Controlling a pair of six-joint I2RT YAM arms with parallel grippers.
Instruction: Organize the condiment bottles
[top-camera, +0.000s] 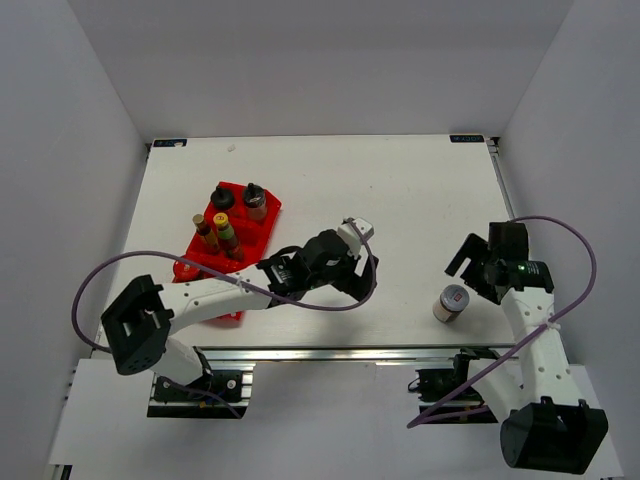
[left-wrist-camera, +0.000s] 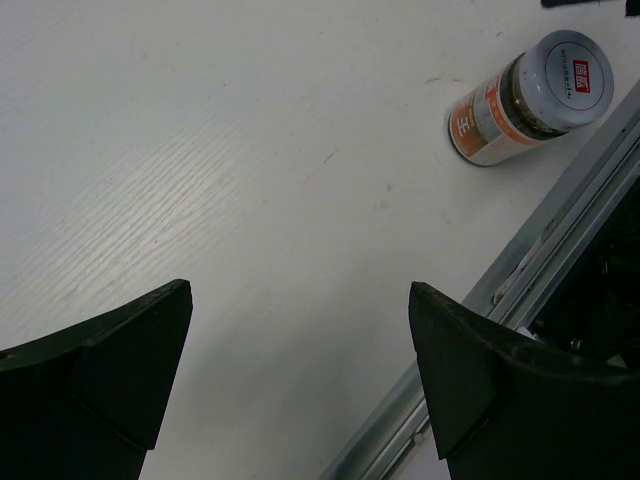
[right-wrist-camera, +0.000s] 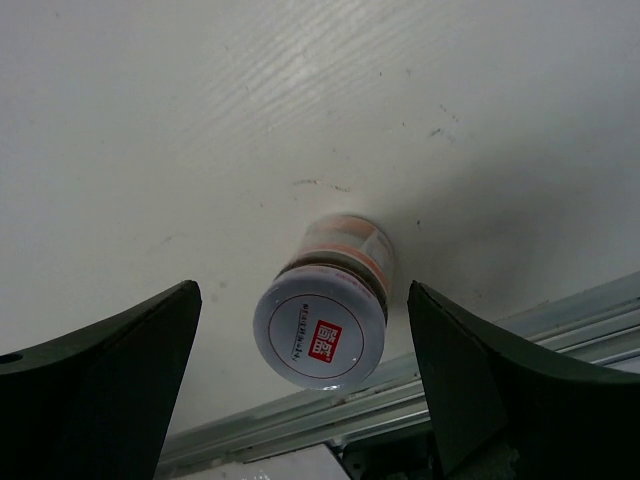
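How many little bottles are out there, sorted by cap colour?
Black-capped bottles: 2
Yellow-capped bottle: 1
Brownish-capped bottle: 1
Red-capped bottle: 1
White-capped jar: 1
Total: 6

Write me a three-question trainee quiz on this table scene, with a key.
1. True or false: the white-capped jar stands inside the red tray.
2. Which is nearer the jar? A: left tool. B: right tool.
3. Fill in: both tools are ____ and hold nothing.
Key: 1 false, it stands alone on the table, near the front edge; 2 B; 3 open.
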